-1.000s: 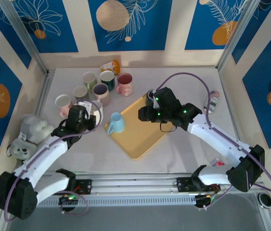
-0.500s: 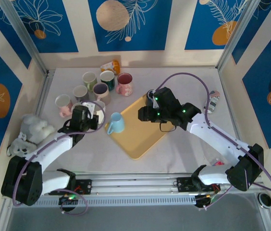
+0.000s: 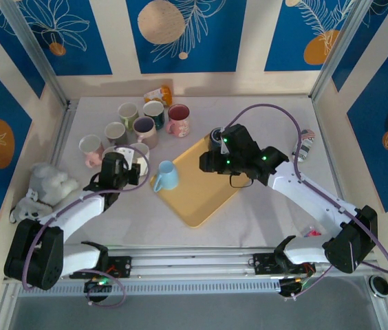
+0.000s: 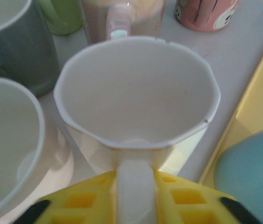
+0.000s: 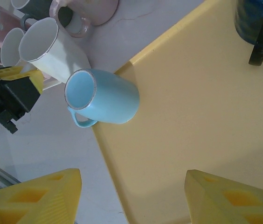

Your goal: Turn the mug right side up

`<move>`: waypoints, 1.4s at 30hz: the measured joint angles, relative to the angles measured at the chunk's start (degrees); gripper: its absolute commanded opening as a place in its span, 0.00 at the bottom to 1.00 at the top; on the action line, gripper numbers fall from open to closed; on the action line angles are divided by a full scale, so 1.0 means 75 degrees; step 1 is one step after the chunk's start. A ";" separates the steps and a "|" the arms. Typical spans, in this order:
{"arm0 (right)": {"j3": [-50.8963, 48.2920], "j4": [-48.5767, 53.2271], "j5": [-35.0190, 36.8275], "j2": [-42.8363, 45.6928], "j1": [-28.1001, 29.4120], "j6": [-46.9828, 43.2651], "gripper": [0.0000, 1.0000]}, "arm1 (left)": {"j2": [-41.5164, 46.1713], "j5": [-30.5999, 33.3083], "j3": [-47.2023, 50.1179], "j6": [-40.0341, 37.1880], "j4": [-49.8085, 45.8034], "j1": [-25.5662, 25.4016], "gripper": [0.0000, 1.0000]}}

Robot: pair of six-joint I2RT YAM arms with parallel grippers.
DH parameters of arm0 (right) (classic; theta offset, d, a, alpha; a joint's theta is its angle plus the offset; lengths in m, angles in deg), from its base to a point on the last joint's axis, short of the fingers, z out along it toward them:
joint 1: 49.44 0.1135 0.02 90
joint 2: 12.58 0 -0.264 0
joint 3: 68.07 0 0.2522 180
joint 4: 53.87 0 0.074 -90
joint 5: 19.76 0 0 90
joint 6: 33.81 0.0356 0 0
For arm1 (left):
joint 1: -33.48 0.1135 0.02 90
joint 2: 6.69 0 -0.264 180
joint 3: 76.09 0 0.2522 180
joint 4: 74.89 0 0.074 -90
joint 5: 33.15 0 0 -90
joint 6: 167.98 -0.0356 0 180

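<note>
Mugs from above: white mug (image 3: pixel 137 152) sits just ahead of my left jaws, blue mug (image 3: pixel 167 176) to their right, nearer this arm. Left wrist: white mug is mouth-up, its handle (image 4: pixel 132 186) between the jaws; clamped or loose, I cannot tell. Right wrist: right jaws are spread and empty, and the blue mug stands upright ahead-left on the tray (image 5: pixel 192 116) edge. No lettering.

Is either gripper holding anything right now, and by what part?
The left gripper appears to hold the upright white mug by its handle, pinched between its yellow fingers. The right gripper is open over the yellow tray, holding nothing.
</note>
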 measured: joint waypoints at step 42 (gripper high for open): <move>-0.0096 0.0819 0.0685 0.0224 -0.0597 0.0064 0.58 | 0.2116 -0.0425 -0.0938 0.1075 -0.3016 0.0009 0.64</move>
